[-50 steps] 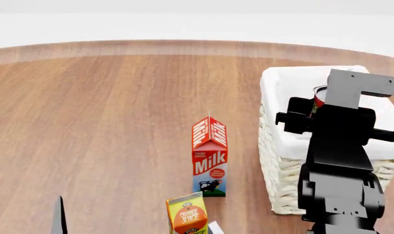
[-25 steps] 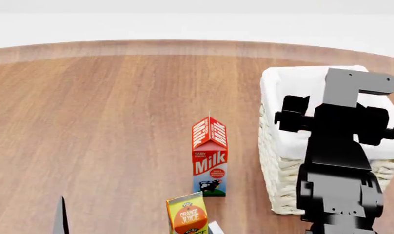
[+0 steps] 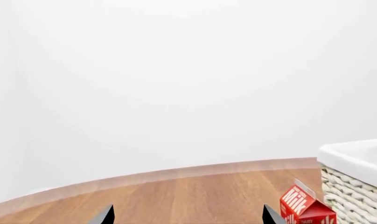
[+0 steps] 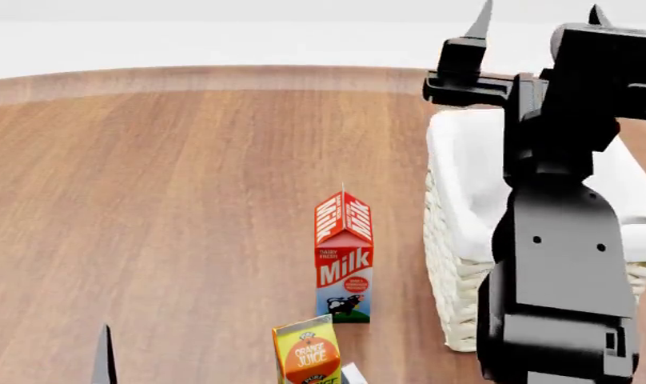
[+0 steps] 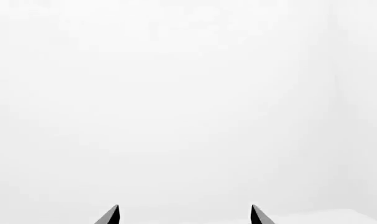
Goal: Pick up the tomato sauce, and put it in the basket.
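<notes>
Your right hand (image 4: 536,20) is raised above the far end of the basket (image 4: 462,160), fingertips pointing up and away, spread apart with nothing between them. In the right wrist view the two dark fingertips (image 5: 110,215) stand wide apart against plain white background only.

The right arm's black body crosses in front of the basket and covers most of its inside in the head view. The tomato sauce cannot be seen in any view: not in either hand, not on the visible bench (image 4: 173,200). Whether it lies inside the basket behind the arm you cannot tell from here.

Basket: cream woven sides, white liner folded over the rim, standing on the bench at the right side of the head view. Its corner shows in the left wrist view too (image 3: 356,182).

Milk carton (image 4: 344,258) stands upright, near the basket's left wall but apart from it. Orange juice carton (image 4: 307,354) stands nearer to you, just beside the milk, cut off by the frame edge.

Your left hand (image 3: 187,215) is low, only fingertips showing, spread apart and empty. One tip shows at the bottom edge of the head view.
</notes>
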Motion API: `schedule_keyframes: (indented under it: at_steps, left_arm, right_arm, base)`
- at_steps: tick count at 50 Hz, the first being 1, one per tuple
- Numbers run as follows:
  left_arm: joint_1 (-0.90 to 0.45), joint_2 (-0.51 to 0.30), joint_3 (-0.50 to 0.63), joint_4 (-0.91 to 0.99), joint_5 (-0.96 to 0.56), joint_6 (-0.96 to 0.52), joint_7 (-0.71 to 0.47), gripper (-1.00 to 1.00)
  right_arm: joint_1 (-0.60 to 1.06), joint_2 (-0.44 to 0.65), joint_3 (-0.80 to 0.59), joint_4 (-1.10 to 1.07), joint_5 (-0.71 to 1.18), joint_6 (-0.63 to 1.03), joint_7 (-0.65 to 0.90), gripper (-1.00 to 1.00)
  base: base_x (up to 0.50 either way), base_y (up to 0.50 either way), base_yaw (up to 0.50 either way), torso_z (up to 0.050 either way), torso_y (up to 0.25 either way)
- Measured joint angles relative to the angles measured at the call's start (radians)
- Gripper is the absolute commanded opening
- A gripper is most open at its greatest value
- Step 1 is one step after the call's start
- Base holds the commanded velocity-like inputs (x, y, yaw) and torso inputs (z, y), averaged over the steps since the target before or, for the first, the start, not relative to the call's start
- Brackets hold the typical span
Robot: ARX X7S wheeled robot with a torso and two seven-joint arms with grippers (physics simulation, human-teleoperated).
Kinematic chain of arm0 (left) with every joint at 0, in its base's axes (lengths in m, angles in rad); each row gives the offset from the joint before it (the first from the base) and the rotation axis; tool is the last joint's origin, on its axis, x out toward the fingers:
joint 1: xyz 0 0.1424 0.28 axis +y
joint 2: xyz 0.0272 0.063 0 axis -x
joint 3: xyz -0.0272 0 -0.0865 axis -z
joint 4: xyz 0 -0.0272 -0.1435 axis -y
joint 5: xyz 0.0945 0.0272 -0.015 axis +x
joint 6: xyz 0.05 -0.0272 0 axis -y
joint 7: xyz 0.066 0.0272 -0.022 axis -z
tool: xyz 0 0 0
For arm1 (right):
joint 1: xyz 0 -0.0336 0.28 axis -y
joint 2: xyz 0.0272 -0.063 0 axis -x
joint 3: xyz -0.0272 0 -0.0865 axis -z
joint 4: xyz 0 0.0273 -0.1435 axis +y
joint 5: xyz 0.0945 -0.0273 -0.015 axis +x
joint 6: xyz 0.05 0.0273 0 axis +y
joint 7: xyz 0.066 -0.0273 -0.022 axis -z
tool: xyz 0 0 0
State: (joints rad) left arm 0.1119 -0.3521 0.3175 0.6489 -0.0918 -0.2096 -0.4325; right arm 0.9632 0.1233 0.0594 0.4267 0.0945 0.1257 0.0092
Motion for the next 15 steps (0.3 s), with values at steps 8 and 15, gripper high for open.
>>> schedule_keyframes:
  at_steps: [8,15]
  left_arm:
    - [0.000,-0.002,0.003,-0.002,0.000,0.001,-0.002,1.00]
    - [-0.001,-0.003,0.006,-0.005,-0.001,0.003,-0.003,1.00]
  right_arm:
    - [-0.127,-0.009,0.017,-0.270,0.036,-0.067,-0.011,1.00]
    - [-0.219,-0.025,0.042,-0.403,0.084,-0.184,-0.021,1.00]
  base:
    - [0.00,0.00,0.00,0.000,0.000]
    - [0.00,0.00,0.00,0.000,0.000]
